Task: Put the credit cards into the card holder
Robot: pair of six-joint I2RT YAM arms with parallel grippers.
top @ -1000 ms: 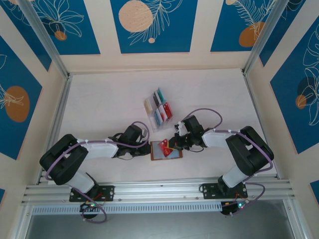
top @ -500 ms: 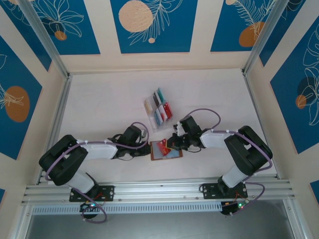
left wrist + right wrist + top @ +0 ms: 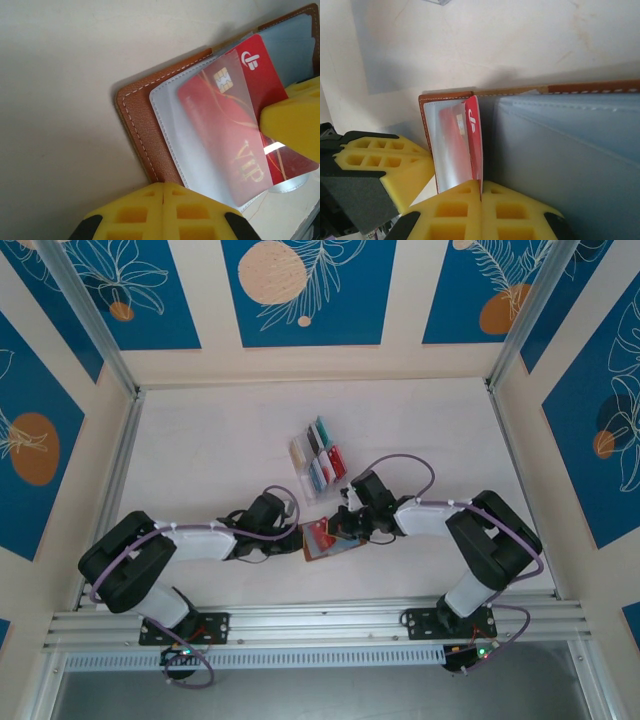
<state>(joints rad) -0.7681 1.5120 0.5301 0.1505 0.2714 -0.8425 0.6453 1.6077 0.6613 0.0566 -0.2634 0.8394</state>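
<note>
A robot lab cell: aluminium rails (image 3: 320,620), patterned panels (image 3: 300,290).

The red card (image 3: 235,125) reads "VIP" in gold, beside a white logo.

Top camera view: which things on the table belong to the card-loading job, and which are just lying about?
Part of the job: red card, pinched in the right gripper; brown leather card holder, open; other cards in the clear slotted rack.
Just lying about: nothing.
</note>
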